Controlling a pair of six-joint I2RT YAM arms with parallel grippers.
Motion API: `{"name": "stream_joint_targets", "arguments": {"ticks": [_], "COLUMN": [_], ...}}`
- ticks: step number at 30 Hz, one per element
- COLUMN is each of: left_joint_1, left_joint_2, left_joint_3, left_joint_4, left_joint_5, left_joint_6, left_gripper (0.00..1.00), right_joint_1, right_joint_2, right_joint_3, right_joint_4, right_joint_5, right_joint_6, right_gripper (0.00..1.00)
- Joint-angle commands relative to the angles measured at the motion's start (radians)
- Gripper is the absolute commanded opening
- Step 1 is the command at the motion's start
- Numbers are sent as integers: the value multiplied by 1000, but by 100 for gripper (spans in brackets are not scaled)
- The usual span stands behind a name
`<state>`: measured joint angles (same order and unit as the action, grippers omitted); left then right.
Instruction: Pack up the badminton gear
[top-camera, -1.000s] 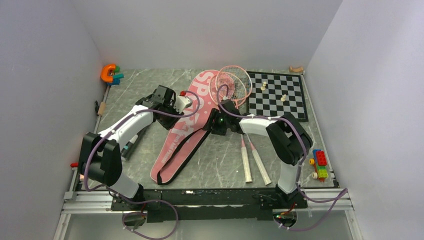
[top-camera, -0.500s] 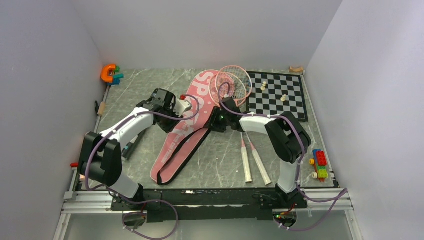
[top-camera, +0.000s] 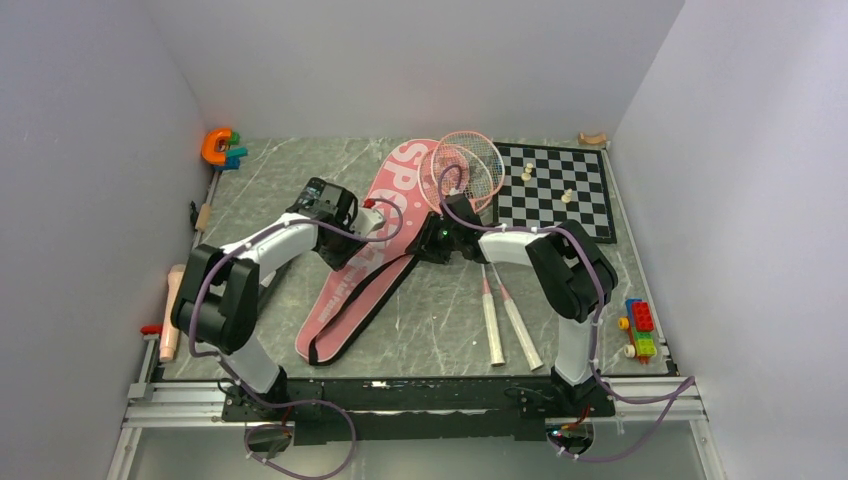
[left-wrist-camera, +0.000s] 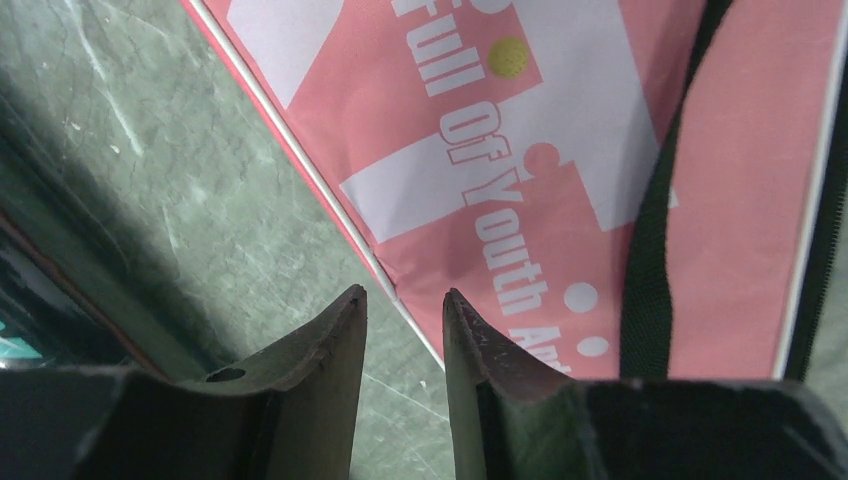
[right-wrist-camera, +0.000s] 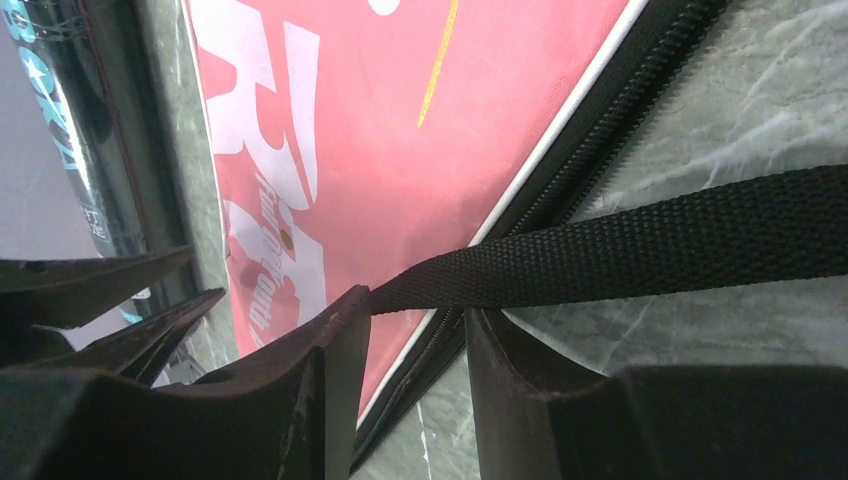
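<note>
Left of frame: the left gripper (left-wrist-camera: 400, 295), fingers slightly parted and empty, hangs over the piped edge of the pink racket bag (top-camera: 345, 290). Its arm has swung inward over the last second, and the bag's narrow end has slid a little leftward.

Centre: the bag lies flat and diagonal, white "SPORT" lettering uppermost, zip apparently closed.

Right of centre: the right gripper (right-wrist-camera: 415, 310) has narrowed its fingers, but a gap remains. They stand astride the zipped edge and the black strap (right-wrist-camera: 650, 235).

Right: both rackets (top-camera: 494, 335) lie outside the bag. The step in hand looks like opening the bag; packing has not yet begun.
</note>
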<state>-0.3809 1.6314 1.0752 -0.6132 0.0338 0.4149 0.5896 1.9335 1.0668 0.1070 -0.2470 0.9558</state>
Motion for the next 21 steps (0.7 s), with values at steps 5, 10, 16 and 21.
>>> {"name": "stream_joint_targets", "arguments": {"ticks": [5, 10, 16, 21], "left_joint_1": [-3, -3, -2, -2], "left_joint_2": [106, 143, 137, 120], "left_joint_3": [20, 12, 2, 0], "left_joint_4": [49, 44, 24, 5], "left_joint_5": [-77, -10, 88, 155], "left_joint_6": [38, 53, 77, 94], "left_gripper": [37, 31, 28, 27], "right_joint_1": [-3, -2, -3, -3], "right_joint_2": [10, 22, 32, 68], "right_joint_3": [-55, -73, -82, -106], "right_joint_4": [108, 194, 268, 390], "right_joint_5": [7, -24, -53, -94], "right_joint_6": [71, 105, 127, 183], "right_gripper": [43, 43, 43, 43]}}
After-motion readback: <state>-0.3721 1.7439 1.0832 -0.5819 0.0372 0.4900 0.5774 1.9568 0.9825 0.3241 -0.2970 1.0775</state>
